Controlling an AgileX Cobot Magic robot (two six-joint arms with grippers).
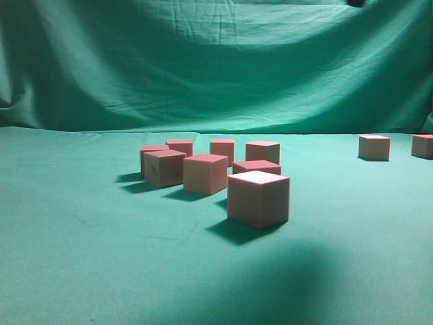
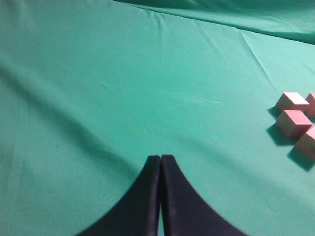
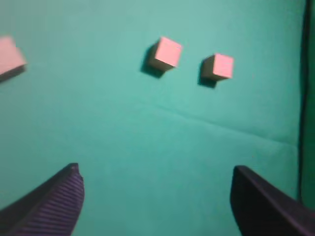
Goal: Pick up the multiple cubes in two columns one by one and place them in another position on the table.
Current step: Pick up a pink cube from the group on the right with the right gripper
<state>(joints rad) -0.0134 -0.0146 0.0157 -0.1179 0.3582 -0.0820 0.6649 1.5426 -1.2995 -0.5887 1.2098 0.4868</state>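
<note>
Eight cubes (image 1: 258, 198) cluster mid-table (image 1: 81, 257); two more sit apart toward its right edge. The left gripper (image 2: 161, 162) is clenched, empty; the right gripper (image 3: 155, 196) is released, holding nothing.

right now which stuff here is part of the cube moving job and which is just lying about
Job:
- clustered cubes
- two cubes set apart
- table
- right pincer, open
- left pincer, shut

Lying about:
- draped green backdrop

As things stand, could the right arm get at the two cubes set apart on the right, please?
Probably yes: its tool is open and empty above bare table, with both cubes standing unobstructed ahead.
</note>
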